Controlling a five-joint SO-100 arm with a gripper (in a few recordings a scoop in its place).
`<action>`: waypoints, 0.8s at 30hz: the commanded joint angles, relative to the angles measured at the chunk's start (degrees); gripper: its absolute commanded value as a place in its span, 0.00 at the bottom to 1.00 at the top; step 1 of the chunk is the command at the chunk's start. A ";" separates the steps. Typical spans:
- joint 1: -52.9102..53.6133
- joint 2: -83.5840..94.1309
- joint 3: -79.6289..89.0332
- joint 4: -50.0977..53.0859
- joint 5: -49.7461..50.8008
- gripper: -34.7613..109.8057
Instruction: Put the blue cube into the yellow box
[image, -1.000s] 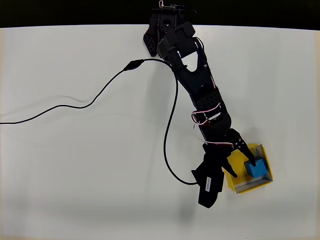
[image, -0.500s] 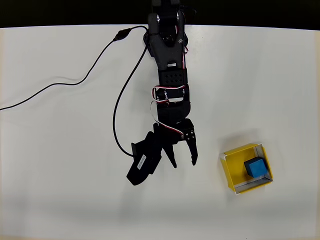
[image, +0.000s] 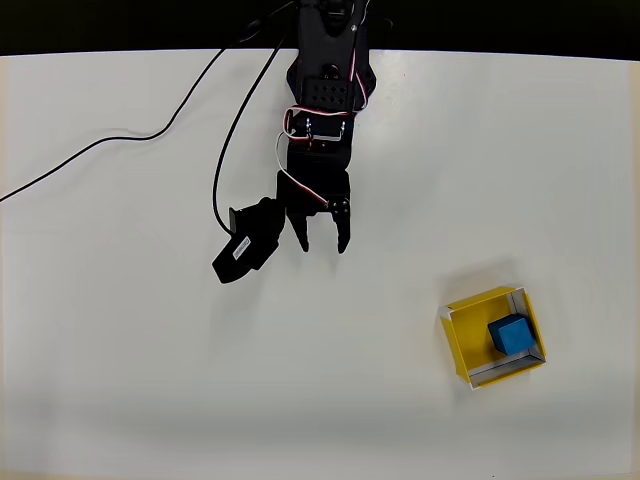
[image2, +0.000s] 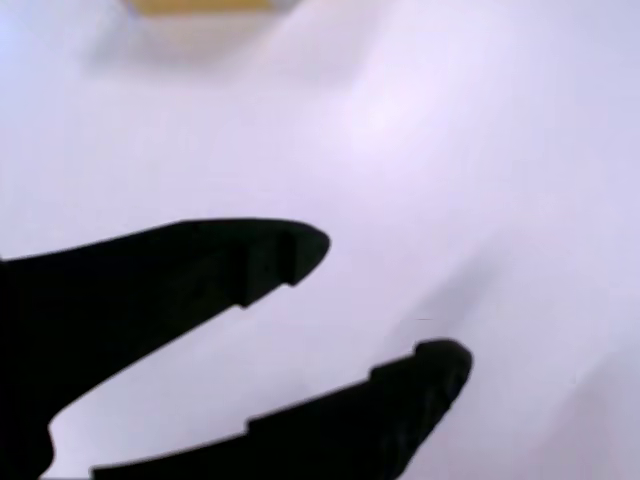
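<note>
Overhead view: cube (image: 511, 334) sits inside box (image: 494, 337) on the table (image: 120, 330); gripper (image: 323, 244) well apart, fingers spread, empty. Its white label (image: 240, 251) is unreadable. Wrist view catches a yellow box edge (image2: 200, 5).

So the black arm (image: 322, 110) comes down from the top middle of the frame, and its tool (image: 323, 244) sits a bit above the center, two fingers spread apart with nothing between them, pointing down the picture. There's a black camera block (image: 247, 244) sticking out just to the left of the fingers. A thin black cable (image: 110, 143) snakes from the arm out to the left edge across the white surface (image: 150, 380). Way off in the lower right is the yellow box (image: 461, 342), sitting slightly rotated, with the blue cube (image: 511, 334) inside it, tucked toward the right wall.
</note>
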 joint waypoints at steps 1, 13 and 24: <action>0.44 9.32 1.23 8.35 -0.88 0.39; 1.67 29.09 7.21 33.13 1.05 0.27; 1.85 30.85 7.21 42.10 6.94 0.24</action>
